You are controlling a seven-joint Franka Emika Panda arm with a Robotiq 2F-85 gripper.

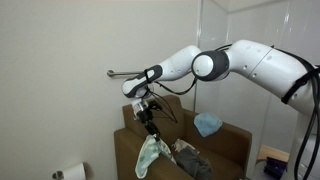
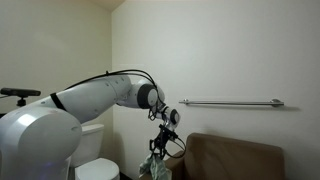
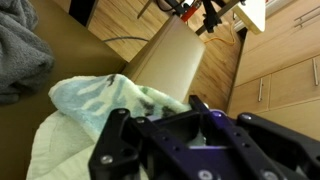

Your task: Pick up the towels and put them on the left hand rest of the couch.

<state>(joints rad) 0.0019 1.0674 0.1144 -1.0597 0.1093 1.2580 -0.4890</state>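
Plain white walls and a steel wall bar (image 1: 125,73) stand behind the brown couch (image 1: 232,150). The end effector (image 1: 150,128) is fully closed on the mint-and-white towel (image 1: 148,155), which hangs from it over the couch. The dark grey towel (image 1: 190,160) lies just beside it, and the light blue towel (image 1: 208,124) rests higher up.

The mint-and-white towel (image 1: 150,156) was observed hanging in loose vertical folds over the armrest of the brown couch (image 1: 232,148). The dark grey towel (image 1: 190,160) was noted crumpled on the seat, just beside it. The light blue towel (image 1: 208,124) was recorded bunched on a higher upholstered part, well apart.
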